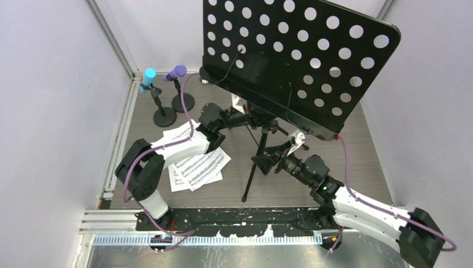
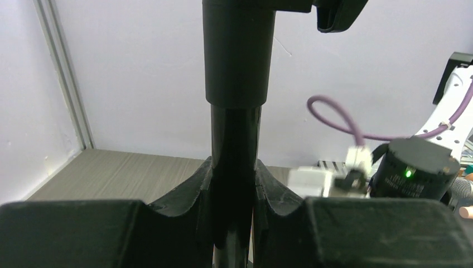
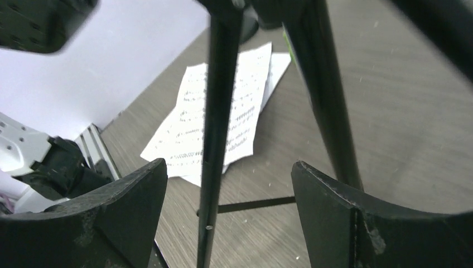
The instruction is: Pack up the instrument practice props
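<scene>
The black perforated music rack (image 1: 295, 56) stands upright on its tripod legs (image 1: 254, 170) mid-table. My left gripper (image 1: 252, 120) is shut on the rack's upright pole (image 2: 234, 128), with a finger on each side of it. My right gripper (image 1: 274, 162) is open low by the tripod, and a thin leg (image 3: 215, 167) runs between its jaws untouched. White sheet-music pages (image 1: 198, 167) lie flat on the table under my left arm and also show in the right wrist view (image 3: 223, 111). The cyan microphone (image 1: 148, 78) and the purple microphone (image 1: 177, 71) sit in two black round-based holders (image 1: 165, 117) at the back left.
White walls close in on the left, back and right. An aluminium rail (image 1: 120, 139) runs along the table's left edge and a metal strip (image 1: 223, 237) along the front. My right arm's wrist (image 2: 413, 173) is close to the pole.
</scene>
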Available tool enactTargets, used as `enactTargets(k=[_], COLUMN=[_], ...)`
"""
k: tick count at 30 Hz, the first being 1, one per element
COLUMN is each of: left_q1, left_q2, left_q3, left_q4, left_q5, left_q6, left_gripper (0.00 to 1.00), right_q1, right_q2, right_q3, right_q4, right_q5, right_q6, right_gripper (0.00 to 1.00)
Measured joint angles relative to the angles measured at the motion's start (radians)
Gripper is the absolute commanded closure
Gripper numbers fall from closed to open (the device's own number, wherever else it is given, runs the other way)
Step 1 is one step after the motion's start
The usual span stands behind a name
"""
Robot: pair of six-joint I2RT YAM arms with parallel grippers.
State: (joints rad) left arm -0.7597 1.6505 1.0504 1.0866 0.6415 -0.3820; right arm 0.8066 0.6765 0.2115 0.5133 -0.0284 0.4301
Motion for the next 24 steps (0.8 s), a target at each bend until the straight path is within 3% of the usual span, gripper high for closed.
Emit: enactTargets(k=[3,5,8,12,15,20,24], left_q1=[0.0,0.0,0.0,0.0,0.0,0.003,0.003], left_q2=[0.0,0.0,0.0,0.0,0.0,-0.002,-0.003], left_q3=[0.0,0.0,0.0,0.0,0.0,-0.003,-0.005], left_q4=[0.0,0.0,0.0,0.0,0.001,-0.004,-0.008], left_q5=[0.0,0.0,0.0,0.0,0.0,0.014,0.014], left_q6=[0.0,0.0,0.0,0.0,0.0,-0.003,0.0], left_gripper=[1.0,1.0,1.0,1.0,1.0,1.0,1.0], right_q1=[0.017,0.029,0.039,0.043,0.044,0.033,0.034], right_q2=[0.119,0.171,0.218,0.249,0.256,0.247,0.2], right_q3=[-0.016,-0.016,-0.016,-0.016,-0.014,0.014,0.043], right_q4=[0.074,0.122,0.192,0.253,0.279,0.245,0.149], right_q5=[-0.003,0.001,0.012,0.015,-0.014,-0.026,-0.026], right_q6=[0.036,0.041,0.037,0.011,-0.023,-0.023,-0.141], right_gripper=[0.18,0.26,0.49,0.71,0.96,0.99,0.99])
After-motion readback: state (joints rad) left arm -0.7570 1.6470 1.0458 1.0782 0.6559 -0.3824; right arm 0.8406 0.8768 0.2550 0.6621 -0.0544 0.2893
